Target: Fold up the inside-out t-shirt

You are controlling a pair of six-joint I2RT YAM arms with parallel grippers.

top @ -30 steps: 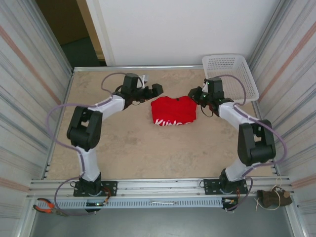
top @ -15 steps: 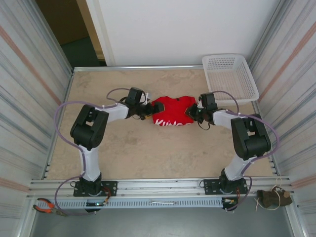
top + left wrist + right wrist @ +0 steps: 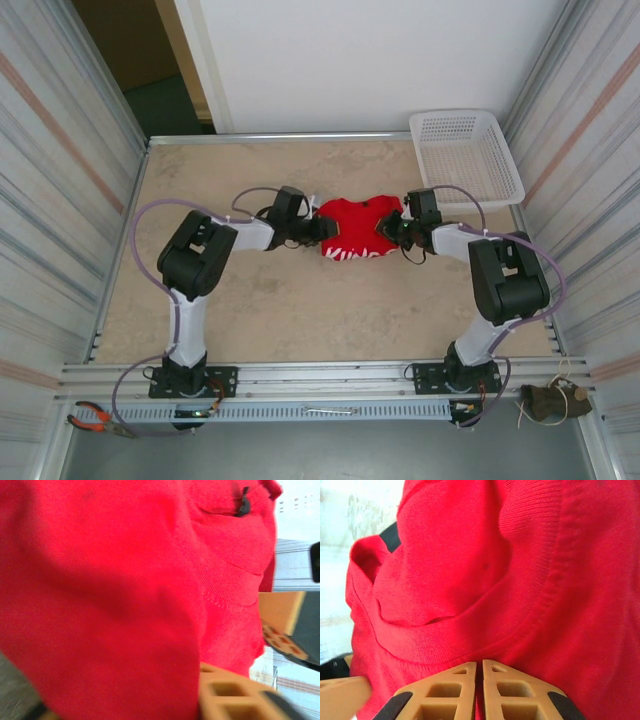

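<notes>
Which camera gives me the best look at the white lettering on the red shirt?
Top external: the white lettering runs along the near edge of the t-shirt, mostly in view. The wrist views sit close on plain red fabric and seams.

The left arm [image 3: 243, 233] and right arm [image 3: 462, 238] have white links and bulky black joints, rising from black bases [image 3: 186, 379]. A lilac cable [image 3: 145, 212] loops beside each. The fingers [image 3: 445, 695] are tan, with lattice cut-outs.

table [image 3: 300, 300]: beige, marbled | red t-shirt [image 3: 360, 228]: laid bunched mid-table | white mesh basket [image 3: 470, 155]: set at far right corner
</notes>
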